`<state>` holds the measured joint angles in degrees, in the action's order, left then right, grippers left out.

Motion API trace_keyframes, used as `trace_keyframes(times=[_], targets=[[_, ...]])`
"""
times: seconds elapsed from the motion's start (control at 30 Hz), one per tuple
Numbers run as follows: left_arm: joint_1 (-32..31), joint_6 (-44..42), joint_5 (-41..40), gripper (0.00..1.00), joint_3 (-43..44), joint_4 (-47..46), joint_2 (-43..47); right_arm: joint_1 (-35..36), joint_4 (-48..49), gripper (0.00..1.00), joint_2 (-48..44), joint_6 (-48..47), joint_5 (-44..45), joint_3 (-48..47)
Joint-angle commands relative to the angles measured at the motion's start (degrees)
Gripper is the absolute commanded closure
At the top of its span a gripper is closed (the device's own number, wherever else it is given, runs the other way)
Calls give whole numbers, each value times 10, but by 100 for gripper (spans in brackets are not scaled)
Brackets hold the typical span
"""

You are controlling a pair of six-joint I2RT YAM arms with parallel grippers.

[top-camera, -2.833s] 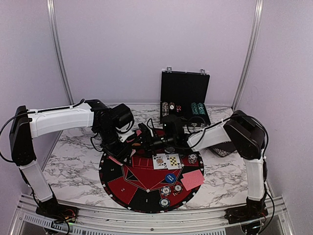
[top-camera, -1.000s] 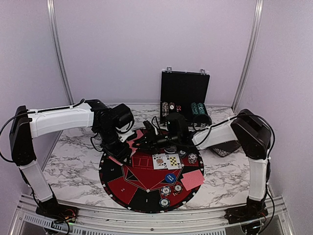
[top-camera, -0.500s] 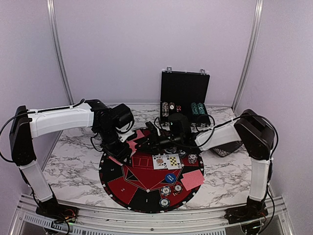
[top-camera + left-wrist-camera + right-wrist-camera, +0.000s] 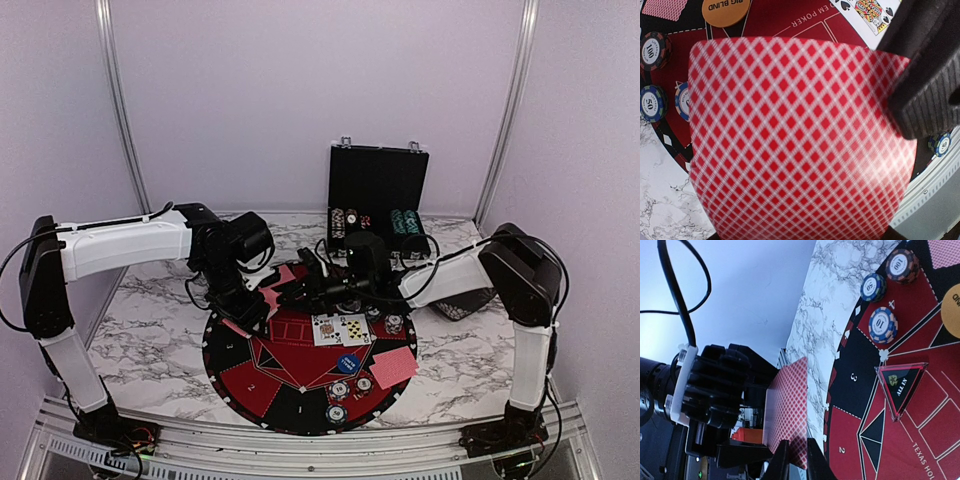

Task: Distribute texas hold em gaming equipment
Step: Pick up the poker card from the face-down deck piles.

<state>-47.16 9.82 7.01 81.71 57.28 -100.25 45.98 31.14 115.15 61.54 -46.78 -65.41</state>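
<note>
Change over the last few seconds: right gripper has shifted slightly right, still close to the left gripper. In the last half second it barely moves. Left arm hasn't shifted.

Task item right now is a red-backed card, held off the table over the far-left rim of the mat, between the two wrists. It could be more than one card, too thin to tell.

Left jaws are clamped on the card, going by the right wrist view. In the left wrist view the card hides them.

Right jaws sit one on each side of the card's free edge, with a narrow gap. I can't tell if they've pinched it yet.

My read is a hand-over, left to right, mid-step.

Already out on the mat:
- two face-up cards
- a face-down card
- the orange big-blind disc
- several chips

So distribution looks part done.

Next, as I see it: right closes, left lets go, right carries the card to a seat. The risk is both clamped while one arm pulls, so the card bends or slips.
</note>
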Motion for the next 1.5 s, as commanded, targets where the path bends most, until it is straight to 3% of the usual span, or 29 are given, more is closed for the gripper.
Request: trace_keyframes(times=[0.0, 0.13, 0.6, 0.93, 1.23, 1.47], targets=[[-1, -3, -4, 51, 11, 6, 9, -5, 8, 93, -21, -1, 6, -11], [-1, -3, -2, 51, 11, 6, 9, -6, 7, 100, -25, -1, 7, -11], [0, 3, -8, 51, -6, 4, 21, -46, 12, 100, -66, -6, 8, 37], [10, 7, -5, 51, -40, -11, 40, -82, -58, 100, -118, -108, 33, 61], [48, 13, 3, 51, -82, -28, 67, -58, -301, 100, -145, -415, 275, -20], [63, 13, 4, 51, -90, -31, 75, 23, -351, 100, -125, -580, 477, -65]])
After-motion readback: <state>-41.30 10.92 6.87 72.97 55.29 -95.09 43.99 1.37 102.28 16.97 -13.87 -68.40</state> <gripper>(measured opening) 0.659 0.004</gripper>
